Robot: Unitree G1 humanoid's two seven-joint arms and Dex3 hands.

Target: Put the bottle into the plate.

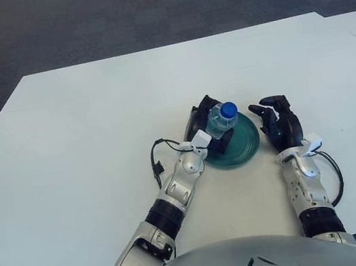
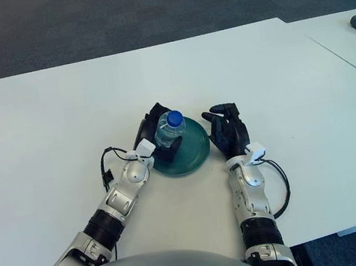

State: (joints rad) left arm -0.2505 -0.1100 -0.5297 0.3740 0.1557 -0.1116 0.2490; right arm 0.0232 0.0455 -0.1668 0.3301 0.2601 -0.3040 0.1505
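The left hand [image 1: 203, 128] grasps a clear water bottle [image 1: 219, 119] with a blue cap, holding it tilted to the right in the dark green plate [image 1: 242, 146] on the white table [image 1: 82, 136]. Just right of the plate, the right hand [image 1: 280, 125] shows relaxed fingers, holding nothing.

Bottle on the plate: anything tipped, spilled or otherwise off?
Only a tilt stands out. The bottle leans to the right over the green plate, blue cap on, no spill visible, with the left hand closed around it. The right hand shows just right of the plate, holding nothing.
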